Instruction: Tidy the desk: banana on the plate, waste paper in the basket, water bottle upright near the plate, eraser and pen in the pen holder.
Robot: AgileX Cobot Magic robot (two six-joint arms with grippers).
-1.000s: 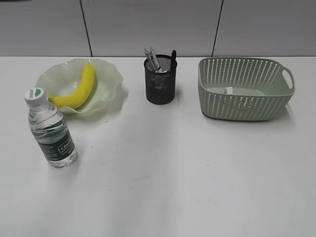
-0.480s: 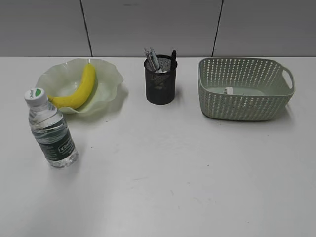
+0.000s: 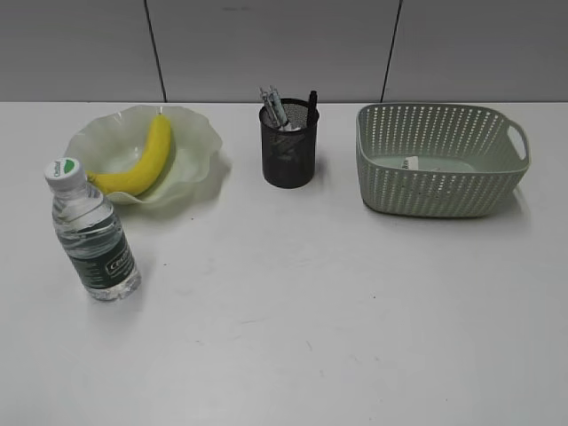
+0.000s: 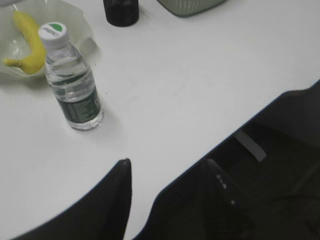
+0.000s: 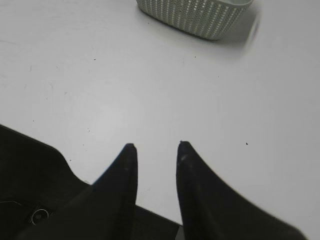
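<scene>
The yellow banana [image 3: 142, 158] lies in the wavy pale-green plate [image 3: 200, 169] at the back left of the white desk [image 3: 311, 302]. The water bottle [image 3: 89, 232] stands upright in front of the plate; it also shows in the left wrist view [image 4: 72, 80]. The black mesh pen holder [image 3: 288, 146] holds pens; no eraser shows. The sage-green basket [image 3: 435, 191] holds a white scrap of waste paper [image 3: 409, 162]. Neither gripper shows in the exterior view. My left gripper [image 4: 167, 167] is open and empty at the desk's near edge. My right gripper [image 5: 156, 146] is open and empty over the near edge.
A grey panelled wall runs behind the desk. The dark space below the near desk edge [image 4: 280, 150] shows in the left wrist view. The basket's side [image 5: 200, 15] shows at the top of the right wrist view.
</scene>
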